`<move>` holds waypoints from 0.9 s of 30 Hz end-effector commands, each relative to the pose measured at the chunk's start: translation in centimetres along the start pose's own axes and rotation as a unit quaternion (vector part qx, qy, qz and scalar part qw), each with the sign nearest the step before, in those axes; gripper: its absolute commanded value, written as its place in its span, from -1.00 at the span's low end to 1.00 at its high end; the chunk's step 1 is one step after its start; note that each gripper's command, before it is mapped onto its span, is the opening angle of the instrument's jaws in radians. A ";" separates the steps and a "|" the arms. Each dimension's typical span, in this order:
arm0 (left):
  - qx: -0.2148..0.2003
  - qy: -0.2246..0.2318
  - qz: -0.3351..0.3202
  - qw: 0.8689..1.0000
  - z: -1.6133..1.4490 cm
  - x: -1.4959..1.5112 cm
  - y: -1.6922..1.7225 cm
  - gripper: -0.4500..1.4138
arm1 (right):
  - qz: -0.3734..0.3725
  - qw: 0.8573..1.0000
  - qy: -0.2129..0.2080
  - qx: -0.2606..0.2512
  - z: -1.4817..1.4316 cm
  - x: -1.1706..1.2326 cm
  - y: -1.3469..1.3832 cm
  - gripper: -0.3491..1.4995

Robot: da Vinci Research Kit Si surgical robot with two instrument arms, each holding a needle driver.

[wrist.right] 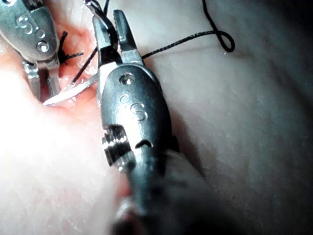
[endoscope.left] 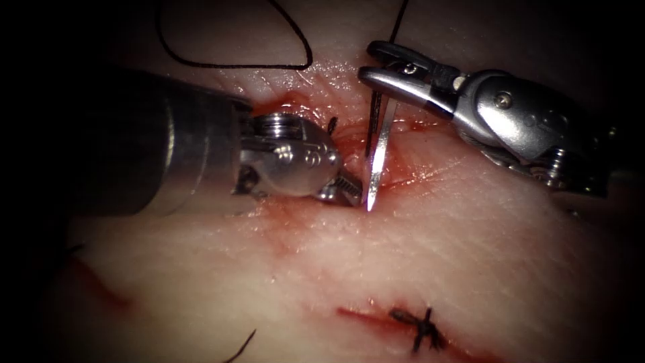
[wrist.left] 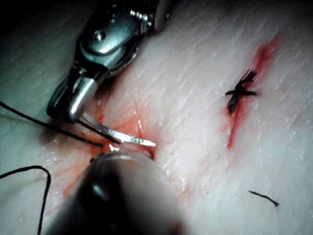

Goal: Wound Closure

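Right end effector [endoscope.left: 376, 67] is pinching the needle [endoscope.left: 378, 151] near its tail, tip free above the cut [endoscope.left: 396, 171] (left end effector [endoscope.left: 339, 185] pressing tissue [endoscope.left: 403, 255], its grip unclear); placing needs steady aim

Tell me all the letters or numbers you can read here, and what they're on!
"S": on the right tool, on its body, beside small round marks.
"S": on the left tool too.
Endoscope view marks: "S" readable on the left tool.
The right tool holds the needle near its thread end, tip outside the tissue; the left tool's hold is unclear.
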 end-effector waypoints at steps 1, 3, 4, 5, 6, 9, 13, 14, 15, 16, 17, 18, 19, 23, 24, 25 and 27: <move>-0.002 0.002 -0.002 1.000 0.06 0.04 -0.02 -0.23 | -0.015 1.000 -0.001 -0.003 0.08 -0.06 0.06 -1.00; -0.004 0.003 -0.002 1.000 0.05 0.05 0.00 -0.23 | -0.022 1.000 -0.003 -0.007 0.07 -0.08 0.06 -1.00; -0.004 0.003 -0.002 1.000 0.04 0.05 0.01 -0.21 | -0.026 1.000 -0.004 -0.008 0.07 -0.09 0.06 -1.00; -0.005 0.004 -0.002 1.000 0.04 0.07 0.03 -0.21 | -0.027 1.000 -0.005 -0.009 0.07 -0.11 0.05 -1.00; -0.006 0.003 -0.002 1.000 0.04 0.08 0.03 -0.21 | -0.030 0.999 -0.006 -0.011 0.07 -0.12 0.05 -1.00; -0.005 0.011 -0.003 1.000 0.03 0.10 0.04 -0.24 | -0.036 0.999 -0.007 -0.014 0.08 -0.15 0.03 -1.00; -0.004 0.014 -0.004 1.000 0.04 0.12 0.02 -0.28 | -0.037 0.999 -0.006 -0.021 0.09 -0.17 0.01 -1.00; -0.004 0.014 -0.004 1.000 0.05 0.12 0.01 -0.30 | -0.036 0.999 -0.005 -0.022 0.09 -0.16 0.00 -1.00; -0.004 0.014 -0.004 1.000 0.05 0.12 0.00 -0.35 | -0.036 0.999 -0.004 -0.021 0.09 -0.15 -0.01 -1.00; -0.004 0.014 -0.003 1.000 0.05 0.12 0.00 -0.35 | -0.036 0.999 -0.004 -0.021 0.09 -0.14 -0.01 -1.00; -0.004 0.014 -0.003 1.000 0.05 0.12 -0.01 -0.35 | -0.035 0.999 -0.004 -0.022 0.09 -0.13 -0.01 -1.00; -0.003 0.015 -0.002 1.000 0.05 0.11 -0.01 -0.37 | -0.035 0.999 -0.004 -0.022 0.10 -0.13 -0.01 -1.00; -0.004 0.015 -0.005 1.000 0.04 0.10 -0.01 -0.37 | -0.035 0.999 -0.003 -0.023 0.10 -0.13 -0.02 -1.00; -0.005 0.016 -0.006 1.000 0.03 0.07 0.00 -0.39 | -0.036 0.999 -0.003 -0.023 0.11 -0.13 -0.04 -1.00; -0.005 0.016 -0.005 1.000 0.03 0.07 0.00 -0.39 | -0.035 0.999 -0.003 -0.023 0.12 -0.12 -0.03 -1.00; -0.005 0.016 -0.008 1.000 0.03 0.06 -0.01 -0.39 | -0.034 0.999 -0.002 -0.024 0.11 -0.11 -0.02 -1.00; -0.006 0.018 -0.007 1.000 0.03 0.05 -0.04 -0.39 | -0.035 0.999 0.001 -0.025 0.12 -0.07 -0.05 -1.00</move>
